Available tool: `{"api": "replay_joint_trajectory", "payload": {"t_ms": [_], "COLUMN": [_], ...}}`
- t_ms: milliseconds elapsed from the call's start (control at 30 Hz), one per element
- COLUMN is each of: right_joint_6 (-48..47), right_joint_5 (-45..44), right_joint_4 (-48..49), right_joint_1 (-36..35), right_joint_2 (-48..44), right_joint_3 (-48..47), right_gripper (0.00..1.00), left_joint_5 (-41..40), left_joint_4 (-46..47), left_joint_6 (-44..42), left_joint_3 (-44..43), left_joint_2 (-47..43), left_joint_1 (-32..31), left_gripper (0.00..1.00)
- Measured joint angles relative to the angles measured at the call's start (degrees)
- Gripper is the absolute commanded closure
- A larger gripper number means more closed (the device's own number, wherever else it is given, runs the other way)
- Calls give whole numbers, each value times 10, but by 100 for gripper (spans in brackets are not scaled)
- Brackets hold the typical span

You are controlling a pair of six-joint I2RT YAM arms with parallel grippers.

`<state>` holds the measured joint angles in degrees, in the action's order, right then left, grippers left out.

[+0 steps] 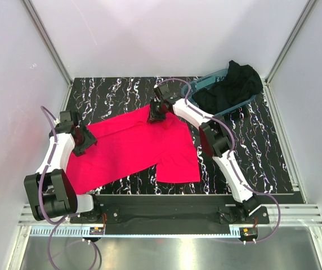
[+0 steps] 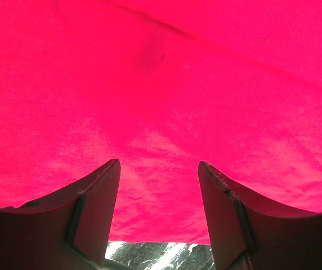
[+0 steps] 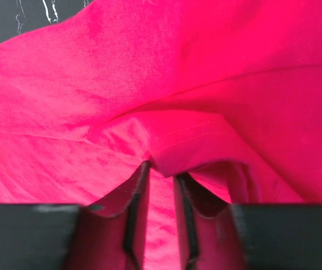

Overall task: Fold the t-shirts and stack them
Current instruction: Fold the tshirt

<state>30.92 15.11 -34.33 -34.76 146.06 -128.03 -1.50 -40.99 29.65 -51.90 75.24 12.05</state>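
red t-shirt (image 1: 133,149) spread on table (image 1: 262,152) — black t-shirt (image 1: 240,84) in teal tub (image 1: 205,82)

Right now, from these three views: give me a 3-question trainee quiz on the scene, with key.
1. True or false: the red t-shirt lies stacked on the black t-shirt.
2. The black t-shirt is: A) laid flat beside the red one; B) bunched in the teal tub; C) held in a gripper's jaws.
3. Short answer: which has its jaws wide apart over red cloth, the left gripper or the right gripper?

Key: 1 false, the red one is spread out on its own. 2 B. 3 left gripper; the right one's jaws are close together on a raised fold of the red t-shirt.
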Motion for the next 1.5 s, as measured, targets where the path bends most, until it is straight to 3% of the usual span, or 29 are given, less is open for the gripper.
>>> {"api": "replay_joint_trajectory", "payload": {"t_ms": [233,400,533,733,767,800,967,1067,1267,1500], "right_joint_6": [22,53,106,188,194,201,186,129,46,25], "right_joint_5": [11,30,66,129,136,145,170,143,56,18], "right_joint_4": [0,-16,-23,-2,2,3,-3,-37,-77,-72], "right_joint_1": [0,1,3,3,3,1,-9,-12,25,77], "right_joint_2": [3,1,-30,-105,-111,-116,-119,-127,-166,-160], "right_joint_3": [-3,-3,52,192,205,216,227,221,216,215], "right_gripper": [95,95,95,87,81,65,47,48,63,61], "left_joint_5": [0,0,1,12,12,13,13,13,16,24], "left_joint_4": [2,2,1,1,1,1,1,1,4,16], "left_joint_6": [0,-1,-1,-1,-1,-1,-4,-6,-3,17], "left_joint_3": [0,-1,-1,-1,-1,-1,-1,-1,-1,-4], "left_joint_2": [3,3,3,3,3,3,3,3,4,12], "left_joint_1": [0,0,0,0,0,0,0,0,-7,-55], "left_gripper": [37,37,37,37,37,37,37,37,37,38]}}
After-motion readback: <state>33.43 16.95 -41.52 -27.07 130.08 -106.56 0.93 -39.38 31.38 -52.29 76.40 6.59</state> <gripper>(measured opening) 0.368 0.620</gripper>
